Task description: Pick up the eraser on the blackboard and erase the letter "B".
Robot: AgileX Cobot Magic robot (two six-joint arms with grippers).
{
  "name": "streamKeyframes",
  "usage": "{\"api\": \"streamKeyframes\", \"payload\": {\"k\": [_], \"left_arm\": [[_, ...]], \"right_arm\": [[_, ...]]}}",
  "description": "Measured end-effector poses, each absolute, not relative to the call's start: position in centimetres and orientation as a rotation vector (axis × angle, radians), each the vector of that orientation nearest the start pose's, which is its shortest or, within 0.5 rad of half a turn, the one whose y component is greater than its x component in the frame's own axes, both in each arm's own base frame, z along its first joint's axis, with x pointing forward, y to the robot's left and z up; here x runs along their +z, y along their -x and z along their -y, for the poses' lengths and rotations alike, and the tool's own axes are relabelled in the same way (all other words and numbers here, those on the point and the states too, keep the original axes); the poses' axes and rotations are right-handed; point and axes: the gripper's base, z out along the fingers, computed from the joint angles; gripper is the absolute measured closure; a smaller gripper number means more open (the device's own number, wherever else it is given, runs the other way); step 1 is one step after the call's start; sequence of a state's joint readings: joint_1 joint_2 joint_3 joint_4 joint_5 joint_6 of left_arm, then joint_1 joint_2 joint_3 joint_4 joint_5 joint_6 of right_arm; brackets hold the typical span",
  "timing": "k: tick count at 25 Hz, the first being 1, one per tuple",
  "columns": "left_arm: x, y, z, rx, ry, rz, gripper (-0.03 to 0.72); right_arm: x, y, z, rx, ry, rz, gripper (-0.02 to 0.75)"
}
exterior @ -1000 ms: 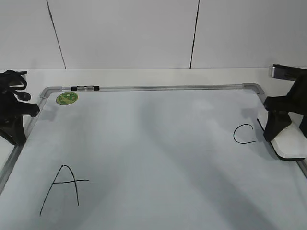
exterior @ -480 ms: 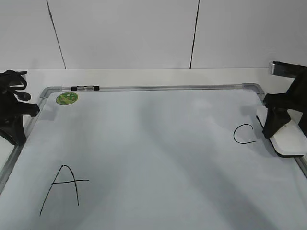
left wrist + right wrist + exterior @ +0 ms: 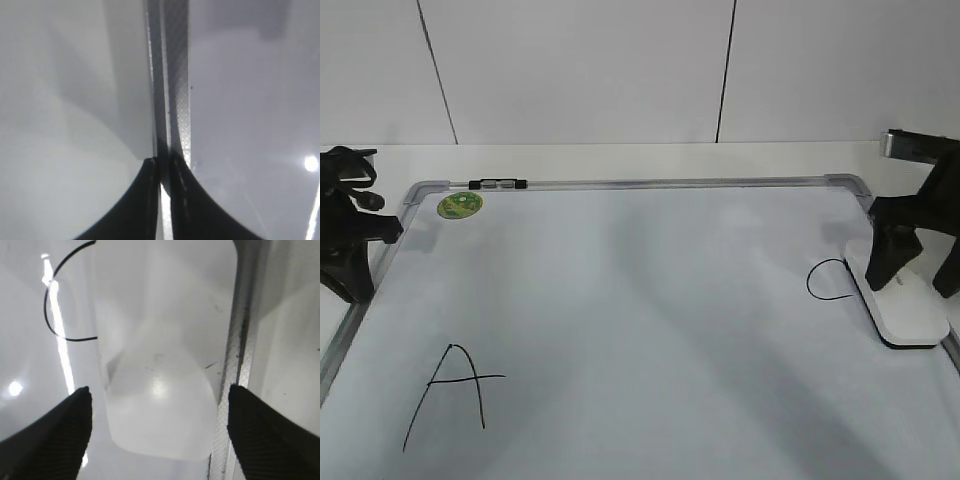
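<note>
The eraser (image 3: 902, 308) lies flat on the blackboard (image 3: 670, 183) by its right frame, its left edge touching the "C" (image 3: 827, 280). My right gripper (image 3: 917, 268) is open just above it, one finger on each side, touching nothing. In the right wrist view the eraser (image 3: 160, 340) lies between the spread jaws (image 3: 159, 390), next to the "C" (image 3: 55, 315) and the frame (image 3: 240, 340). No "B" shows anywhere on the board. My left gripper (image 3: 355, 280) is shut and empty at the board's left frame (image 3: 175, 75), as its wrist view (image 3: 162, 165) shows.
A large "A" (image 3: 450, 390) is drawn at the front left. A green sticker (image 3: 460, 205) and a small black-and-clear marker (image 3: 497, 184) sit at the back left corner. The white wall stands close behind the board.
The eraser has moved left from the board's right edge and now lies flat by the "C". The right jaws have spread apart around it. The left arm has not moved.
</note>
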State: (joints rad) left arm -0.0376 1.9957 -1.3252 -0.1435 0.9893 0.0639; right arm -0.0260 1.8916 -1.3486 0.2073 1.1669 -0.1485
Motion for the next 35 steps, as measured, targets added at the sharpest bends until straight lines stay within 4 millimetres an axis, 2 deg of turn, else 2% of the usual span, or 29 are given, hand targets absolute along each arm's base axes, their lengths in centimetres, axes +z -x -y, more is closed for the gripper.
{"api": "streamKeyframes", "payload": {"k": [6,11,15,19,26,31,35], "left_arm": [[15.4,-37.2,2.5,-0.188,-0.035,-3.136,0.670],[15.4,-37.2,2.5,-0.188,-0.035,-3.136,0.670],[15.4,-37.2,2.5,-0.188,-0.035,-3.136,0.663],[15.4,-37.3,2.5,-0.188,-0.059,-3.136,0.603],[15.3,-37.2,2.4,-0.165,-0.084,-3.141,0.399],[15.6,-37.0,2.5,-0.184,-0.080,-3.152,0.360],[17.6,-36.3,2.5,-0.189,-0.090,-3.148,0.358]], "right_arm": [[20.7,-36.0,-0.5,0.247,0.075,-3.168,0.070],[23.4,-37.6,-0.2,0.200,0.052,-3.073,0.073],[25.1,-37.2,-0.2,0.197,0.019,-3.030,0.076],[27.9,-36.1,-0.3,0.191,0.011,-2.961,0.090],[33.1,-33.3,-0.3,0.179,0.016,-2.817,0.115],[35.6,-31.5,-0.4,0.175,0.011,-2.749,0.127],[37.2,-29.6,-0.4,0.172,0.010,-2.702,0.147]]}}
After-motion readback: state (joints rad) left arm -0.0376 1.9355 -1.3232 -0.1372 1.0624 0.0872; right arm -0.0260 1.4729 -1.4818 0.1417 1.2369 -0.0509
